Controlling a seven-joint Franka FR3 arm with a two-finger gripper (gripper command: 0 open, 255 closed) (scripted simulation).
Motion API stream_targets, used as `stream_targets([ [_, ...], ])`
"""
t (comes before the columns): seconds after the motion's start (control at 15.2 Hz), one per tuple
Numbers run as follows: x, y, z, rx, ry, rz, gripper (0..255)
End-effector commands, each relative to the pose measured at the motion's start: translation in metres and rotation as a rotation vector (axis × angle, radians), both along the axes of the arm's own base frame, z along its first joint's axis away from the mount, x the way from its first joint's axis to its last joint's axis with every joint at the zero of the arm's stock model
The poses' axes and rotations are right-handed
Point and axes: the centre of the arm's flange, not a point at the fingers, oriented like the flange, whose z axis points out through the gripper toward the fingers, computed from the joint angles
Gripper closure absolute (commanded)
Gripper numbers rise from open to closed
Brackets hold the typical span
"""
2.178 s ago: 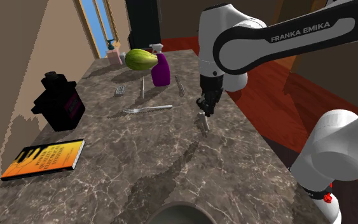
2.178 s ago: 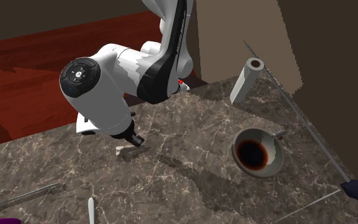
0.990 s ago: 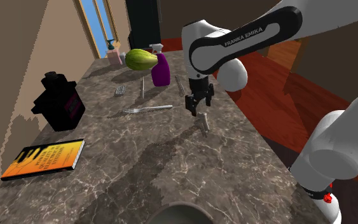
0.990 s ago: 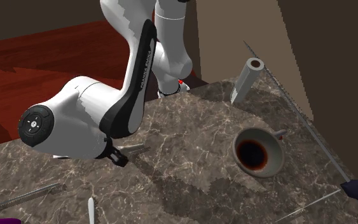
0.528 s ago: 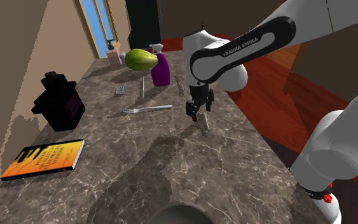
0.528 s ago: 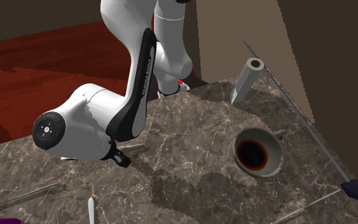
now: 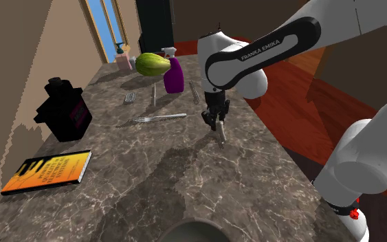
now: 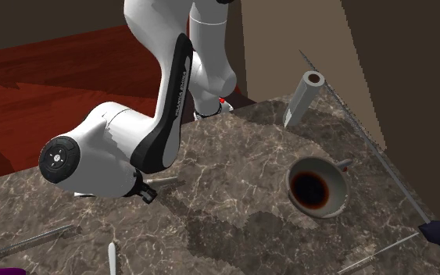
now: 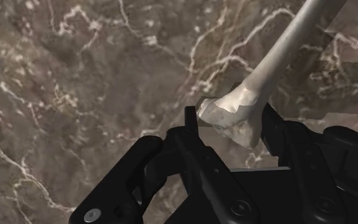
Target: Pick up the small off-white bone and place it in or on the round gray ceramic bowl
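My end effector [image 9: 230, 127] is down at the surface [image 9: 75, 76], its fingers apart on either side of the knobby end of the bone [image 9: 284, 49], not clamped as far as I can see. The shaft runs away from it, lying flat. Nothing's lifted yet, I reckon: grip, raise and carry all remain. The bowl [image 8: 291, 181] sits well apart from the end effector, back towards the stand.

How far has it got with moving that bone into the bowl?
Done: the gripper is down at the knobby end of the bone. In hand: taking hold, though I cannot tell if it grips yet; the bone lies on the marbled counter. Left: lift it, carry it to the bowl, which holds no bone, and set it in.
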Motion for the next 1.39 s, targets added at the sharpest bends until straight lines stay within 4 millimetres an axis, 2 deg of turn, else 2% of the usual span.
stream_targets([
  [0.0,0.000,-0.001,-0.003,-0.003,0.008,-0.001,255],
  [0.4,-0.001,-0.001,-0.003,-0.003,0.008,-0.001,255],
  [1.32,-0.001,-0.001,0.071,-0.003,0.008,-0.001,255],
])
